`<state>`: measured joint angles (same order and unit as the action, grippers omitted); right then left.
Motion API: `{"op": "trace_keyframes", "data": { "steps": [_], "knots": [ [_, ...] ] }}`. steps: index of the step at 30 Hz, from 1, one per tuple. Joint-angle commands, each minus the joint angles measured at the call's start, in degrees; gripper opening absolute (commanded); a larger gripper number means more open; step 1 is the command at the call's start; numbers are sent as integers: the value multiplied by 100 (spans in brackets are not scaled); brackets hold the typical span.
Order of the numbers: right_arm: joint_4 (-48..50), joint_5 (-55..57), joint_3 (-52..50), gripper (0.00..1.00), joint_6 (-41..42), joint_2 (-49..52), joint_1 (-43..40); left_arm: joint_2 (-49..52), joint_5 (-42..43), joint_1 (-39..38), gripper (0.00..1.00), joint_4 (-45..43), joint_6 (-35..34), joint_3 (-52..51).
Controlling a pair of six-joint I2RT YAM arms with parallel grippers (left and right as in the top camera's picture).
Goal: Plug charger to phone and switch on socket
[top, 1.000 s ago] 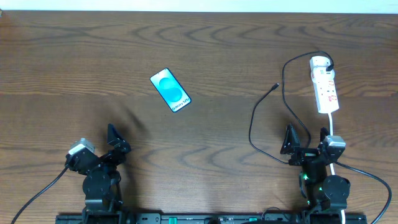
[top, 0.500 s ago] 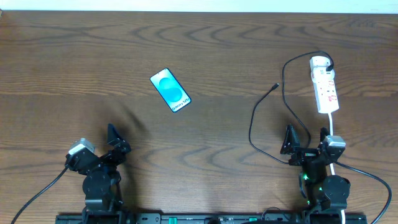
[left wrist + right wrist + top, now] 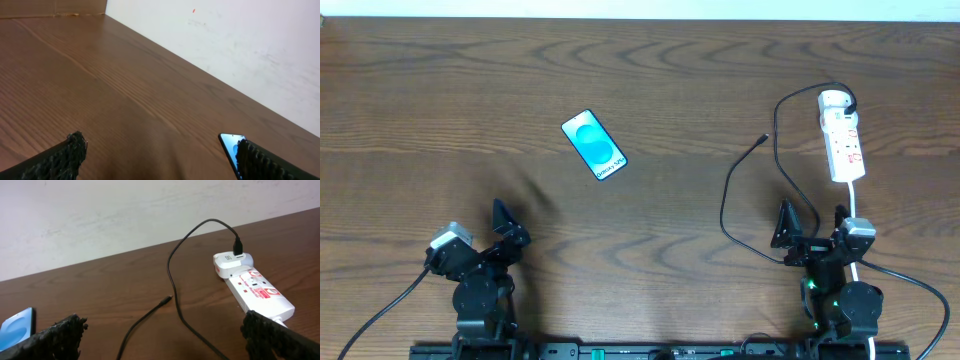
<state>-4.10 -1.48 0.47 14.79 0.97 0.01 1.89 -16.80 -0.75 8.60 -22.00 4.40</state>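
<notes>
My left gripper (image 3: 160, 155) is spread wide, with one dark, rough finger (image 3: 65, 159) in each lower corner. Brown wood-grain table (image 3: 100, 85) fills the space between them. A phone (image 3: 231, 145) corner shows just beside the inner edge of the finger on the right, partly hidden by it. Far ahead of my fingertips, the table meets a white wall (image 3: 240, 50).

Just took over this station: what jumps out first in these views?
The phone stands out, bright cyan on the dark table, left of centre. At far right lies the white socket, with the black charger plugged in at its far end and its free tip lying loose, apart from the phone.
</notes>
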Motion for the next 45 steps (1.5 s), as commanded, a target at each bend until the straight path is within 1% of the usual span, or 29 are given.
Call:
{"op": "trace_keyframes", "data": {
  "steps": [1, 40, 43, 45],
  "knots": [
    [-22, 72, -17, 99, -70, -44, 46, 28, -35, 20, 98, 50, 98, -149],
    [-20, 72, -15, 99, -70, -33, 46, 33, -13, 20, 98, 4, 96, -149],
    [-20, 72, -15, 99, -70, -33, 46, 33, 179, 20, 98, -31, 96, -131],
    [-20, 72, -15, 99, -70, -33, 46, 33, 472, 20, 98, -35, 98, -103]
  ]
}}
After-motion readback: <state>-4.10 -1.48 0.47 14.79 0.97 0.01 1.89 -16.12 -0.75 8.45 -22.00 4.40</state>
